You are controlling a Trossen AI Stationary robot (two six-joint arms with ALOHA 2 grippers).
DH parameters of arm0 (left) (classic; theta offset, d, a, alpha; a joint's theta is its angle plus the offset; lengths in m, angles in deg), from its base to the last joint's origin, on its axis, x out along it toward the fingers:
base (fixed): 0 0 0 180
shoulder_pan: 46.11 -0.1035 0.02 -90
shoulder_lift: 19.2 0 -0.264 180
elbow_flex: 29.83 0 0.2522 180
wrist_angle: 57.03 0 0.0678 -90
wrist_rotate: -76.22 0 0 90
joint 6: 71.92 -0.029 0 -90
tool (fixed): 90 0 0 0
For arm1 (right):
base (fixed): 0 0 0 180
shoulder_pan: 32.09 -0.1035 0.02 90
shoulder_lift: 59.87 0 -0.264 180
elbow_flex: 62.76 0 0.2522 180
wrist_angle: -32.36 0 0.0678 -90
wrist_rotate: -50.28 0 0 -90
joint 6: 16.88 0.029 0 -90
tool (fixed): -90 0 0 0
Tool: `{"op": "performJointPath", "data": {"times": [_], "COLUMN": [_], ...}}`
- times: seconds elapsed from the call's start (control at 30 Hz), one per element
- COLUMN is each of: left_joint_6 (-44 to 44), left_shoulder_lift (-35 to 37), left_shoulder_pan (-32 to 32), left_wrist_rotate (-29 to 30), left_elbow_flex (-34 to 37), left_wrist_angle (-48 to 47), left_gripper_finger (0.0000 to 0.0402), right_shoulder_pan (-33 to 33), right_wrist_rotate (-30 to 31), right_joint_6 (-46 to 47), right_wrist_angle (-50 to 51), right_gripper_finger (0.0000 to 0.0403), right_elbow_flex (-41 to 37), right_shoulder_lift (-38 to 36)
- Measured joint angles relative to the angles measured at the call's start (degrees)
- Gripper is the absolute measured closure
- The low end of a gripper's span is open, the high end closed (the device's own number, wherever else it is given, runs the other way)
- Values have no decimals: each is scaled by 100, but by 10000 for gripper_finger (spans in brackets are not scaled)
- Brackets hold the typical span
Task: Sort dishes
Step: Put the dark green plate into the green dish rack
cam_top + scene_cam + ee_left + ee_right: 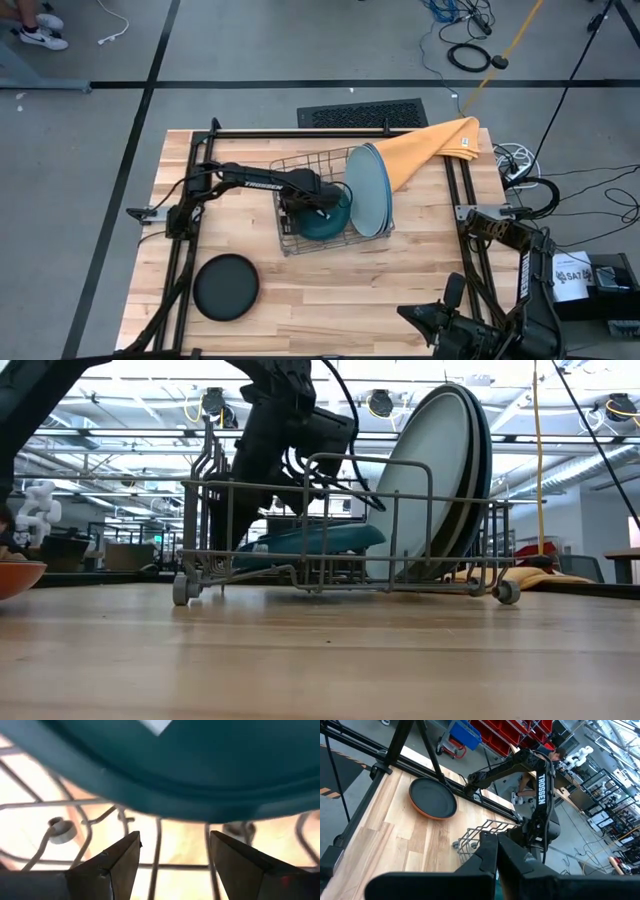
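High view: left hand [322, 213] open over dark teal plate [328, 224] lying near-flat in rack [290, 240].

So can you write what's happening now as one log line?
left gripper: open, in rack by teal plate | right gripper: shut, waiting at table edge | black plate: on table

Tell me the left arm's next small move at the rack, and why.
Probably move the left gripper onto the teal plate's rim, to grip it and tip it up. Its jaws stand open, with the dark teal plate lying tilted in the rack just beyond them, apparently let go. The black plate on the table looks next to fetch after that.
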Motion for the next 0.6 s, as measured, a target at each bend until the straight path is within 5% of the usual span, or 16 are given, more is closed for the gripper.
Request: {"op": "performJointPath", "data": {"times": [0.6], "left_joint_6": [-17], "left_shoulder_lift": [41], "left_shoulder_pan": [15], "left_wrist_rotate": [32], "left_elbow_flex": [191], "left_wrist_angle": [738], "left_gripper_finger": [162], "right_shoulder_pan": [0], "right_wrist_rotate": [1], "right_joint_6": [7], "right_wrist_angle": [-5], "right_gripper_finger": [403], "right_elbow_flex": [0], "right_shoulder_lift": [0]}}
